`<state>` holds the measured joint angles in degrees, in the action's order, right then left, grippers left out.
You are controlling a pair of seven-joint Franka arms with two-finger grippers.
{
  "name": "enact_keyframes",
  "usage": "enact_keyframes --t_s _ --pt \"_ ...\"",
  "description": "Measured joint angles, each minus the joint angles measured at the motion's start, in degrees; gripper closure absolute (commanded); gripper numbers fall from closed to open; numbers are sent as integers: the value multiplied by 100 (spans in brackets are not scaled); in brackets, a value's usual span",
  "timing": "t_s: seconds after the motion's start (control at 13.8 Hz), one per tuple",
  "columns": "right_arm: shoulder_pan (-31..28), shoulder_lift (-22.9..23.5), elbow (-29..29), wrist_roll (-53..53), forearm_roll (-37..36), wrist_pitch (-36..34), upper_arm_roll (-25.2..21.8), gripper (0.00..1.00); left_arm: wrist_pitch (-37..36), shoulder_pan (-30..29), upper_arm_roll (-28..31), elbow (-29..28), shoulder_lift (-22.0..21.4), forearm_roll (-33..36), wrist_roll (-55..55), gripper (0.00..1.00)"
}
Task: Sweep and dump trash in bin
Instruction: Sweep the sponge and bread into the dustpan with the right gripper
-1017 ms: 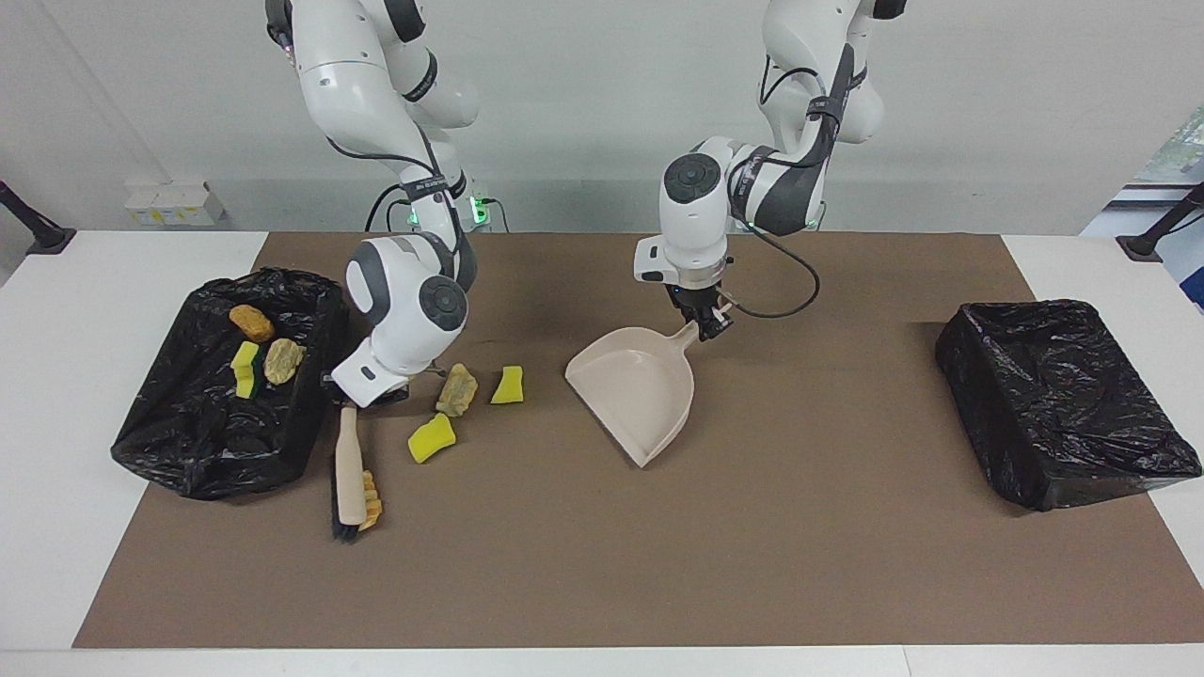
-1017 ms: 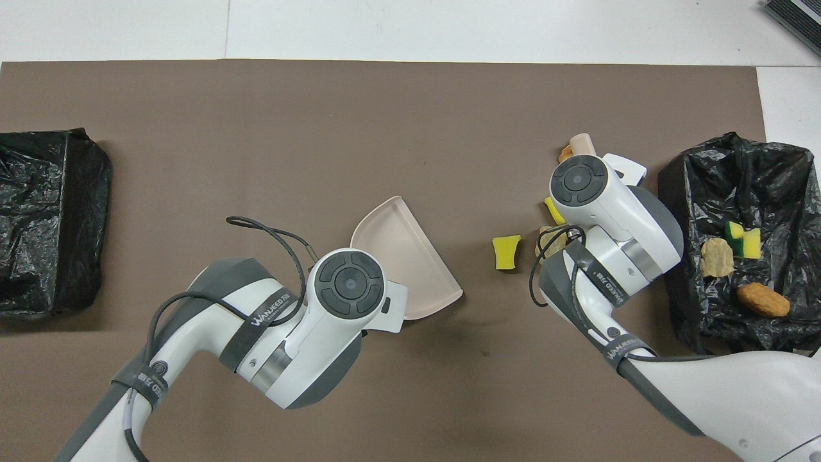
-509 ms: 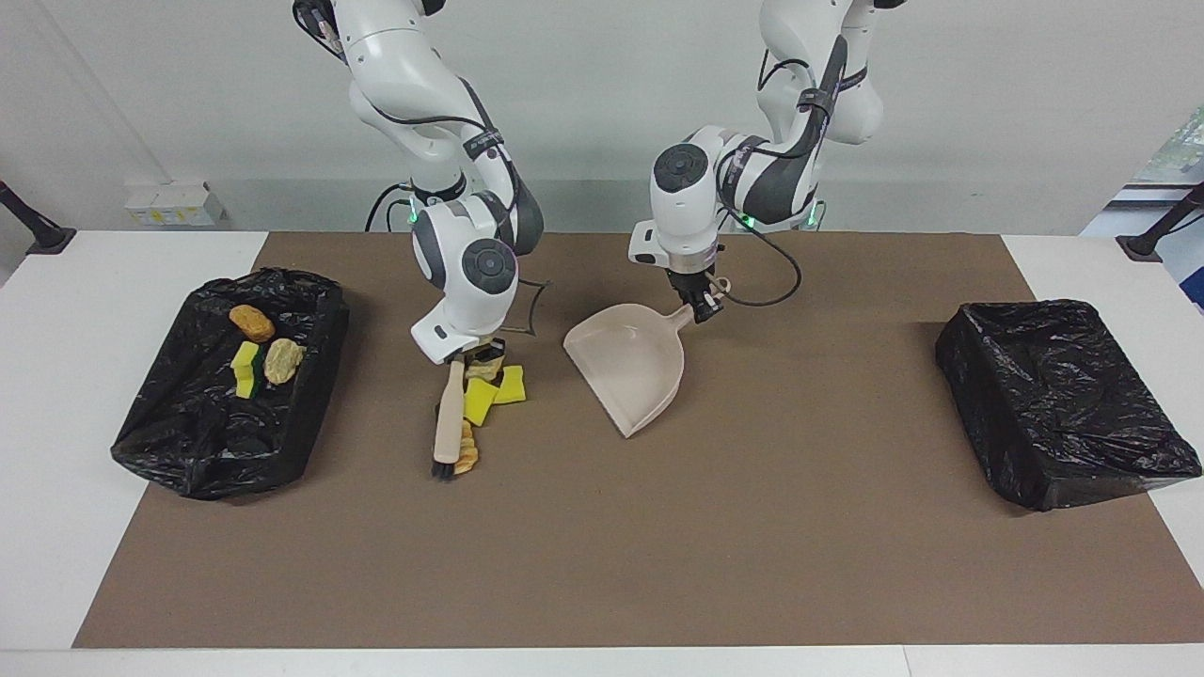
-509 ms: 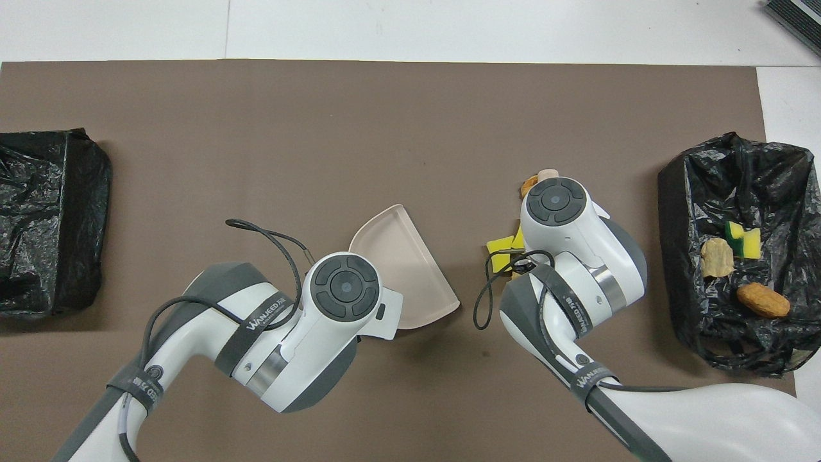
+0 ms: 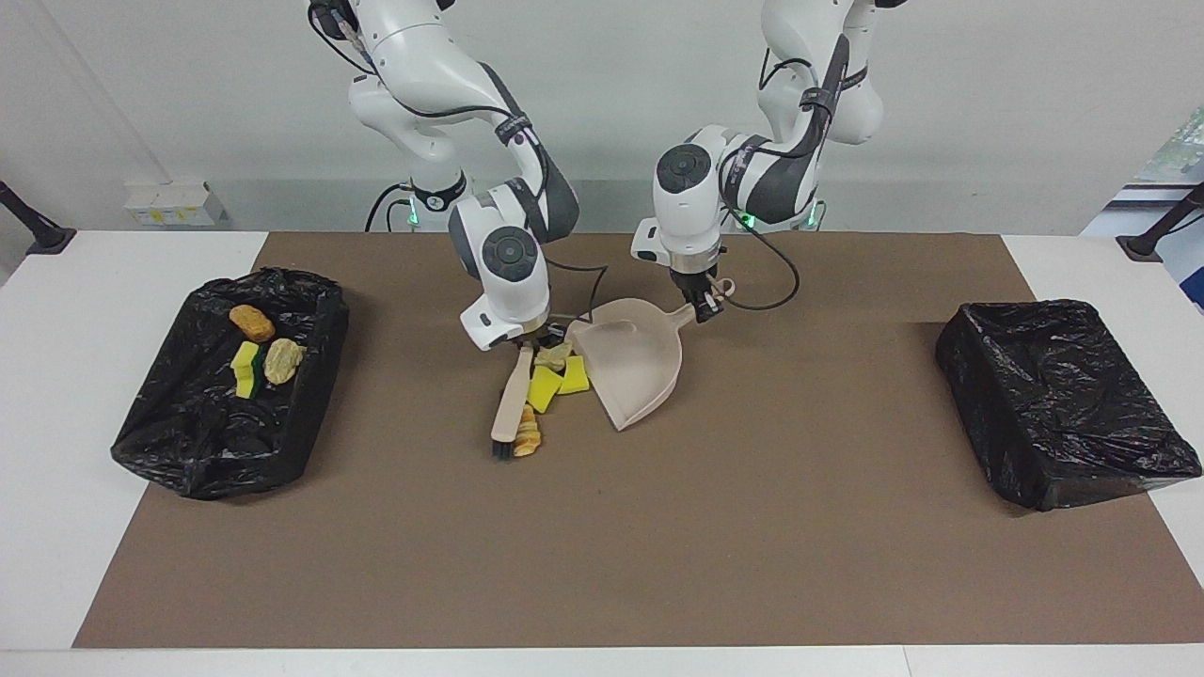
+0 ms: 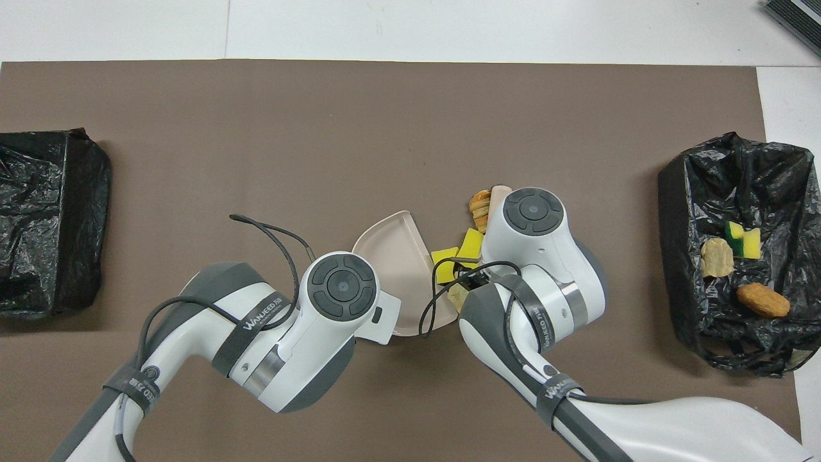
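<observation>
My right gripper [image 5: 523,338] is shut on the beige brush [image 5: 509,404], which lies slanted with its dark bristles on the mat. Pressed against the brush are two yellow sponge chunks [image 5: 544,385] [image 6: 444,260], a tan piece [image 5: 555,355] and a golden pastry bit [image 5: 529,438] [image 6: 479,204]. They sit right at the open mouth of the beige dustpan [image 5: 635,367] [image 6: 390,240]. My left gripper [image 5: 703,308] is shut on the dustpan's handle. Three more trash pieces [image 5: 252,322] lie in the black-lined bin [image 5: 216,442] [image 6: 699,186] at the right arm's end. In the overhead view the wrists hide both grippers' fingers.
A second black-lined bin [image 5: 1063,414] [image 6: 45,224] stands at the left arm's end of the table. A brown mat [image 5: 602,564] covers the table under everything. A cable loops from each wrist.
My right arm has swept the brush and four trash pieces across the mat up to the dustpan's mouth. The dustpan has shifted slightly toward my base.
</observation>
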<state>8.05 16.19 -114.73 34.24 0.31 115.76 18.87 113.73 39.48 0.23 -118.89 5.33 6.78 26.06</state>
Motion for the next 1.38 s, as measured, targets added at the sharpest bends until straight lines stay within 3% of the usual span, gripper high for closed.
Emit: enact_keyframes --t_s 0.58,1.09,1.38 --pt "27 -67 111 -1567 926 -41 531 100 12 -127 43 -32 -1 -8 95 100" --pt "-344 -1107 230 -2132 1330 -1384 519 100 202 -476 64 -67 2 -11 183 100" --pt "-897 -1342 229 -2139 1261 -1797 461 100 310 -613 72 -69 3 -10 812 100"
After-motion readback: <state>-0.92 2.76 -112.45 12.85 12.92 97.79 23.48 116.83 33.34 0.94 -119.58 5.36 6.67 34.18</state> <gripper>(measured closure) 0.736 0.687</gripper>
